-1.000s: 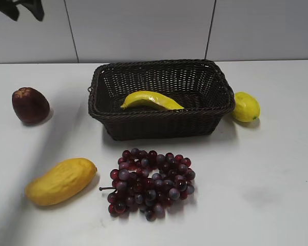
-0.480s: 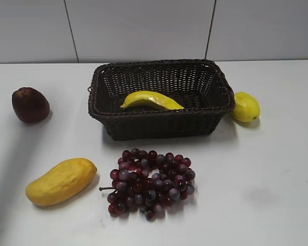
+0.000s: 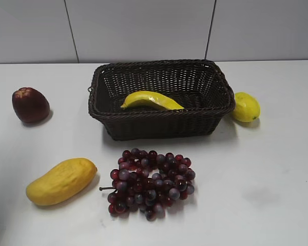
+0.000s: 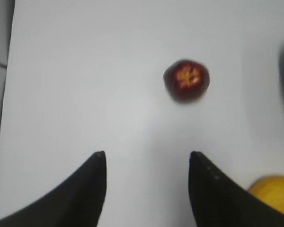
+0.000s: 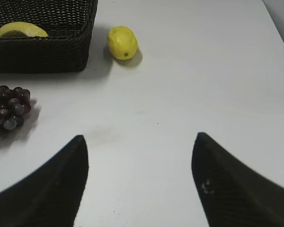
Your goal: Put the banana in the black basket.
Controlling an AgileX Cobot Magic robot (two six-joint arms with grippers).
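The banana (image 3: 151,100) lies inside the black basket (image 3: 161,125) at the middle back of the table. It also shows in the right wrist view (image 5: 20,30) inside the basket (image 5: 42,49). Neither gripper shows in the exterior view. My left gripper (image 4: 146,153) is open and empty above the table's left part. My right gripper (image 5: 139,137) is open and empty over the table's right front, well away from the basket.
A dark red fruit (image 3: 30,105) (image 4: 186,80) sits at the left. A mango (image 3: 61,180) (image 4: 274,191) lies front left. A bunch of purple grapes (image 3: 150,182) (image 5: 7,106) lies in front of the basket. A lemon (image 3: 246,106) (image 5: 122,42) sits right of it.
The dark arm part at the top left corner of the exterior view has left the frame. The shadow on the left has faded. The objects have not moved.
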